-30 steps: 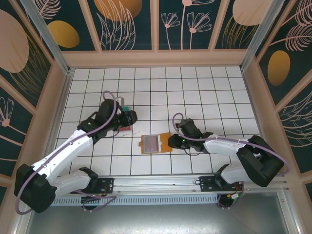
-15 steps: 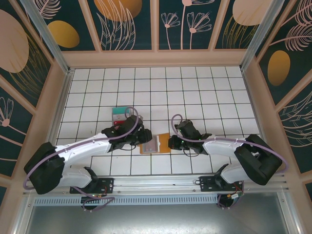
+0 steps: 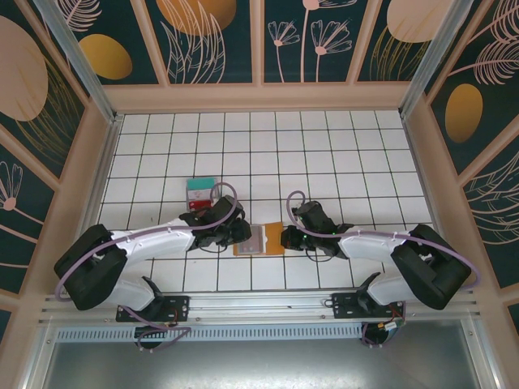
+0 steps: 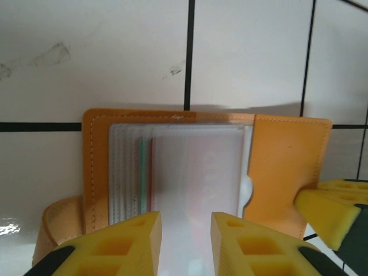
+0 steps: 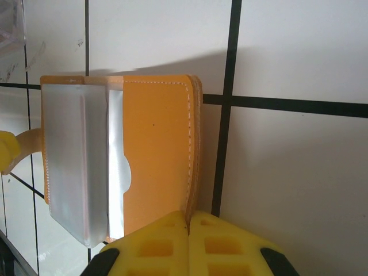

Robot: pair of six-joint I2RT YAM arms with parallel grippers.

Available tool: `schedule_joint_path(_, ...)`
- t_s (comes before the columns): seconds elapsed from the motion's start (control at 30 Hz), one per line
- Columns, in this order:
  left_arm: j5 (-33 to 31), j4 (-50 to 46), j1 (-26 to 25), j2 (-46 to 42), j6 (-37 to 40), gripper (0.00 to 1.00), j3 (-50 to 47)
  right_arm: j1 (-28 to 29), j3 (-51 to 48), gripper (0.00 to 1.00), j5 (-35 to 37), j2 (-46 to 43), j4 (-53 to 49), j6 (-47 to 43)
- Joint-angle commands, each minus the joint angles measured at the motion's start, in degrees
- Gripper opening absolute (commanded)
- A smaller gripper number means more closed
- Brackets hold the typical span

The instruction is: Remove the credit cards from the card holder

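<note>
The orange card holder (image 3: 261,240) lies open on the white tiles between both arms. In the left wrist view its clear sleeves hold a pale credit card (image 4: 195,167), with teal and red card edges (image 4: 145,172) beside it. My left gripper (image 4: 186,221) (image 3: 241,235) is at the holder's left end, jaws partly apart, with the pale card showing in the gap. My right gripper (image 5: 188,215) (image 3: 284,237) is shut on the stitched right edge of the orange cover (image 5: 155,144).
Two cards, teal and red (image 3: 200,190), lie in a clear plastic box on the tiles behind the left arm. The wooden walls (image 3: 89,186) close in the tiled floor at left, right and back. A right fingertip (image 4: 328,210) shows at the holder's corner.
My left arm has swung from the box of cards down to the holder's left end, and its jaws have narrowed. My right gripper has closed on the holder's edge.
</note>
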Motion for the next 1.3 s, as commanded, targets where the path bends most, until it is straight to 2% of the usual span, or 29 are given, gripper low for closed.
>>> schedule_joint_path(0.0, 0.9, 0.5, -0.2, 1.0, 0.1, 0.30, -0.7, 0.5, -0.9, 0.00, 1.1, -0.6, 0.3, 0.6)
schedule_joint_path(0.57, 4.6, 2.3, -1.0, 4.8, 1.2, 0.32, -0.4, 0.8, -1.0, 0.00, 1.0, -0.2, 0.7, 0.7)
schedule_joint_path(0.97, 7.5, 7.4, -1.3, 4.6, 2.1, 0.51, -0.4, 0.9, -0.7, 0.00, 0.8, 0.6, 1.0, 0.6)
schedule_joint_path(1.1, 7.6, 7.5, -1.3, 3.9, 3.0, 0.78, 0.0, 0.9, -0.6, 0.00, 0.9, 0.6, 0.8, 0.6)
schedule_joint_path(1.13, 7.9, 7.9, -1.3, 3.7, 3.1, 0.79, 0.0, 0.9, -0.6, 0.00, 1.0, 0.6, 0.7, 0.6)
schedule_joint_path(1.27, 10.6, 10.7, -1.3, 3.0, 3.6, 0.69, 0.7, 0.9, -0.8, 0.00, 1.0, 0.9, 1.0, 0.7)
